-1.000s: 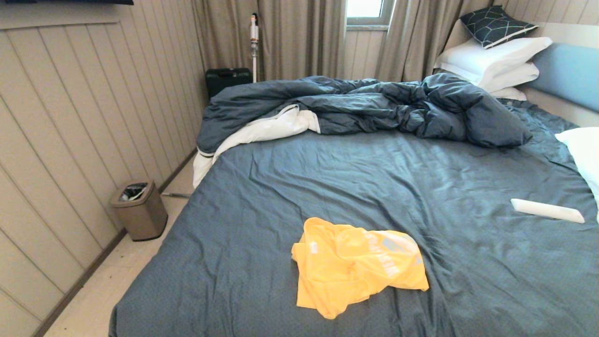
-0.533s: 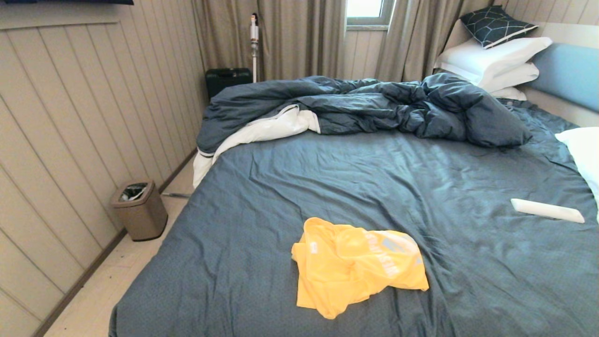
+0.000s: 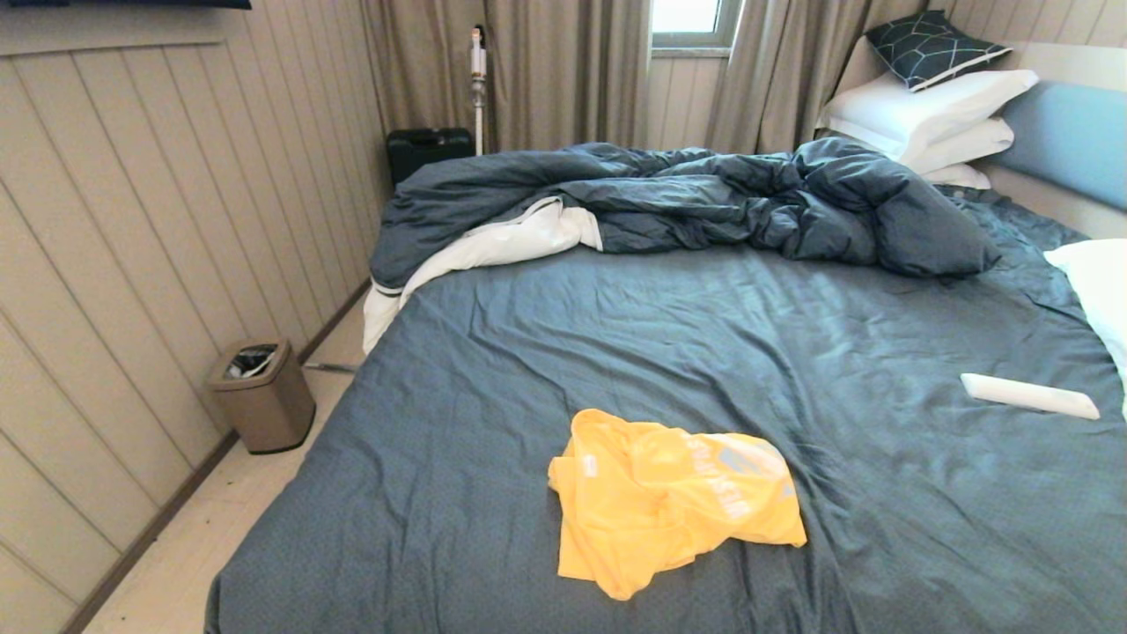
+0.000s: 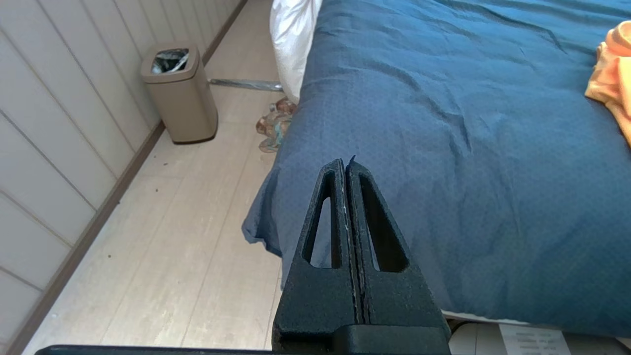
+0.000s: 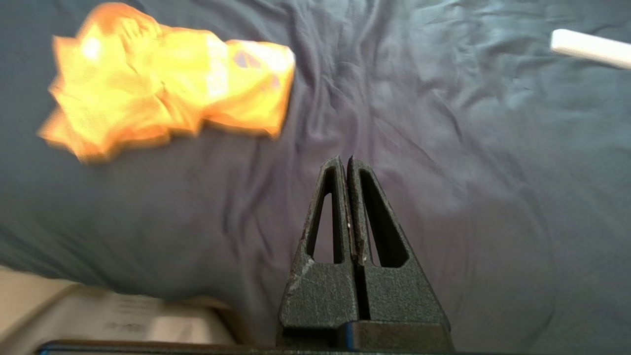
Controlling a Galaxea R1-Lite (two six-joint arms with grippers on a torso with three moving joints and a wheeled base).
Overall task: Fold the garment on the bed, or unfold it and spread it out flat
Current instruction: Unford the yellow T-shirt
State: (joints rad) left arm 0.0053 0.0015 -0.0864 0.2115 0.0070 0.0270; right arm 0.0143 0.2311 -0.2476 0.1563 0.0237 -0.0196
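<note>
The yellow-orange garment (image 3: 669, 497) lies crumpled in a loose heap on the bed's slate-blue sheet (image 3: 704, 352), near the front edge. The right wrist view shows the garment (image 5: 162, 84) well off to one side of my right gripper (image 5: 345, 160), which is shut and empty above the sheet. My left gripper (image 4: 345, 162) is shut and empty over the bed's front left corner, with an edge of the garment (image 4: 611, 84) far from it. Neither arm shows in the head view.
A dark blue duvet (image 3: 687, 198) with white lining is bunched across the far side of the bed. White pillows (image 3: 933, 114) lean at the headboard. A white flat object (image 3: 1028, 395) lies on the sheet at right. A tan bin (image 3: 261, 396) stands on the floor at left.
</note>
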